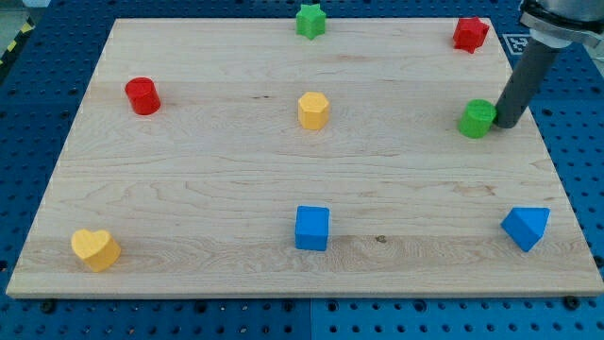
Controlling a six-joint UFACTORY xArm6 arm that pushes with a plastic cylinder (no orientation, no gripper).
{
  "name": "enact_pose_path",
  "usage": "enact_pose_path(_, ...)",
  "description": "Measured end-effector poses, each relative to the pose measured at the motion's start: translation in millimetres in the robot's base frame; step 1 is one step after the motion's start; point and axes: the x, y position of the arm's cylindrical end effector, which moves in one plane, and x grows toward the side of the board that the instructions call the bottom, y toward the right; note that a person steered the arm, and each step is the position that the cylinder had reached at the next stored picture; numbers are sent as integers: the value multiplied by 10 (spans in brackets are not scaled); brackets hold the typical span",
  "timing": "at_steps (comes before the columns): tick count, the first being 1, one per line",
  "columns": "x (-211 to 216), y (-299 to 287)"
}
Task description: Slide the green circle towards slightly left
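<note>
My tip [507,124] touches the right side of the green circle [478,119], near the board's [189,189] right edge, upper half. No fingers on this rig: a bare rod. Contact looks made; the leftward slide itself appears undone.

Straight dark grey rod, my tip [507,124]
</note>
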Motion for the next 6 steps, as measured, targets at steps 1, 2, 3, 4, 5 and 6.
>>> enact_pose_path(1,0,-195)
enact_pose_path(2,0,-406)
enact_pose_path(3,0,-621)
enact_pose_path(4,194,-460)
enact_pose_path(5,943,61)
enact_pose_path(6,1664,550)
